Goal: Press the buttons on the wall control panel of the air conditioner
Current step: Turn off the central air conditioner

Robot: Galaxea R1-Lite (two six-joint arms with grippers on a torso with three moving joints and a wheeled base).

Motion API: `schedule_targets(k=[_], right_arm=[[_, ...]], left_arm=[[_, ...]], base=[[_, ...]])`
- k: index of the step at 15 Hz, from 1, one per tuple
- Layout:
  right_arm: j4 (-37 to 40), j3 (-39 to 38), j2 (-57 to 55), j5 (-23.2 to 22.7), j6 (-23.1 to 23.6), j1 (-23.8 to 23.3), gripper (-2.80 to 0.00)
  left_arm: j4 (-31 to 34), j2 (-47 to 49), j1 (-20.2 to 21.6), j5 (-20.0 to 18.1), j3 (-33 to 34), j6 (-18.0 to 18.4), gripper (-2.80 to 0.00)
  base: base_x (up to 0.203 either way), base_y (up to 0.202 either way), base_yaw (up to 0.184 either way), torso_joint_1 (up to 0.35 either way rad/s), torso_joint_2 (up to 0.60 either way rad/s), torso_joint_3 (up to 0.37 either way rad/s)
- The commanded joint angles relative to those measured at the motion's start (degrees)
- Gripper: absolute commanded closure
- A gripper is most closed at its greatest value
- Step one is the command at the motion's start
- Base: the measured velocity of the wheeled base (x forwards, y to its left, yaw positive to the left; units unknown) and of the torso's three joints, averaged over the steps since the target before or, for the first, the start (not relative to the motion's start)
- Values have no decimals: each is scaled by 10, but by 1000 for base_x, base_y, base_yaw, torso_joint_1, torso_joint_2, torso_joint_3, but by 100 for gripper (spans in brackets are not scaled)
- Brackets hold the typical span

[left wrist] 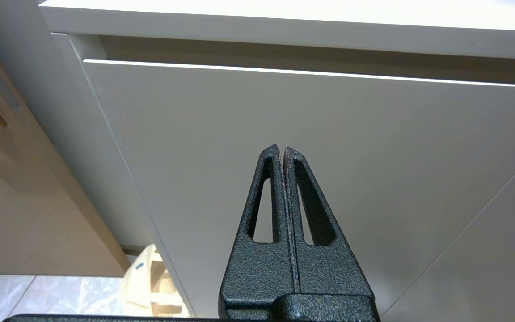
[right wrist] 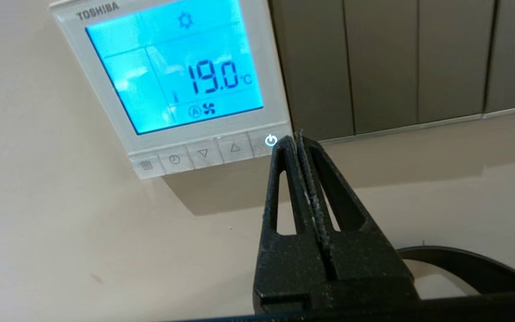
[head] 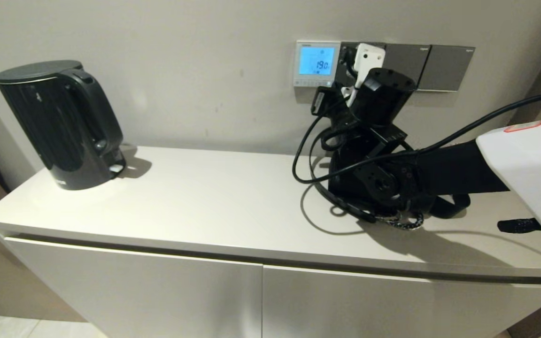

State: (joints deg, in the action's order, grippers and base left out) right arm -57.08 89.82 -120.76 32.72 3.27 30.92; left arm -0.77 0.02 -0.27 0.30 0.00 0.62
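Note:
The white wall control panel [head: 316, 63] hangs on the wall above the cabinet, its screen glowing blue and reading 19.0. In the right wrist view the panel [right wrist: 69, 27] shows its button row [right wrist: 204, 154] along the bottom edge, with a lit power key [right wrist: 270, 141] at the end nearest the dark plates. My right gripper [right wrist: 297, 137] is shut and empty, its tips at the power key's edge. In the head view the right arm [head: 374, 136] covers the gripper tips. My left gripper [left wrist: 282, 150] is shut, empty, parked low before the cabinet door.
Dark grey switch plates [head: 439, 65] sit right of the panel. A black kettle [head: 61, 122] stands at the cabinet top's left end. Black cables [head: 313, 159] loop from my right arm above the white cabinet top [head: 204, 197].

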Motion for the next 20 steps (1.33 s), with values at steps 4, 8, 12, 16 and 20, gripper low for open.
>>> schedule_targets(k=[4,8,12,16,20], right_arm=[[2,40,-31,1,1,0,0],[3,59,-44,1,2,-3,0],[8,81,-54,1,2,-1,0],[9,86,-58,0,2,-4,0],[5,69,-42,2,2,-2,0]], left_arm=[[-1,0,-1,0,1,0,0],[-1,0,0,0,1,0,0],[-1,-1,0,0,1,0,0],[-1,0,0,0,1,0,0],[-1,0,0,0,1,0,0]], base=[[0,0,0,0,0,0],[0,0,0,0,0,0],[0,0,0,0,0,0],[0,0,0,0,0,0],[0,0,0,0,0,0]])
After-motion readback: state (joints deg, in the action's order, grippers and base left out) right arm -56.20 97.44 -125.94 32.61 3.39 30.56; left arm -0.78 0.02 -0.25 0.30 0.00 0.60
